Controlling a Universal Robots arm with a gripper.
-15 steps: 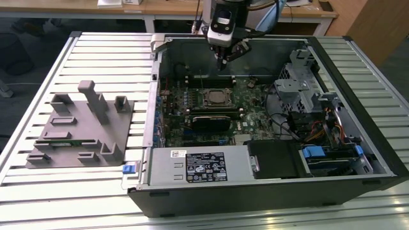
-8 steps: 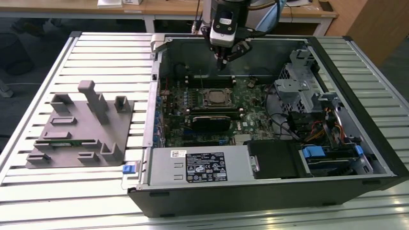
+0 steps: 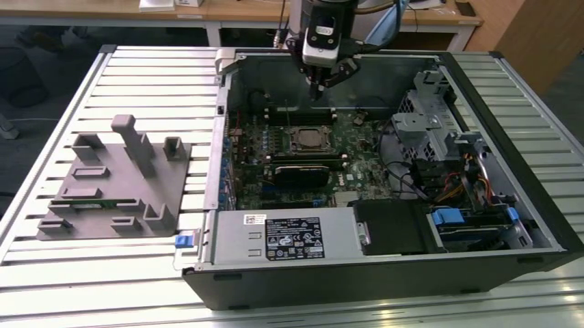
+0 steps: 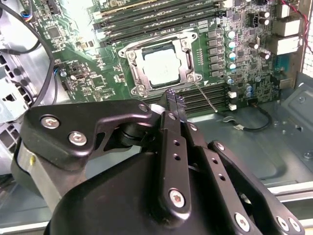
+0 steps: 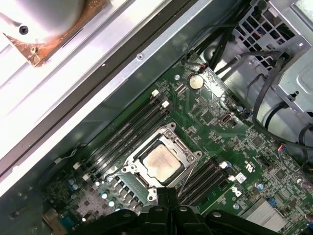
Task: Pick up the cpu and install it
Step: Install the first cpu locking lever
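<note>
while the slatted grey metal table (image 3: 137,68) carries everything, the biggest thing on it is the open black computer case (image 3: 383,273), lying on its side with its interior facing up. at the exterior view's left, well apart from the case, sits a grey moulded plastic tray (image 3: 114,188) with upright posts and shallow pockets. inside the case lies the green motherboard (image 3: 351,140), with a black-labelled power supply box (image 3: 287,236) toward the near edge and a silvery drive cage (image 3: 429,123) at the exterior view's right. rows of long dark memory slots (image 5: 129,129) run beside the square metal socket frame (image 5: 178,147) in the middle of the board. the small square cpu with a silvery-white top (image 5: 160,162) lies flat within that frame, seen also in the second wrist view (image 4: 164,67). the black robot gripper (image 3: 321,87) hangs above the board, beyond the socket toward the case's far wall, touching nothing; its two slim fingers (image 4: 172,105) are pressed together with nothing between them, their tips just beside the socket in both wrist views.
</note>
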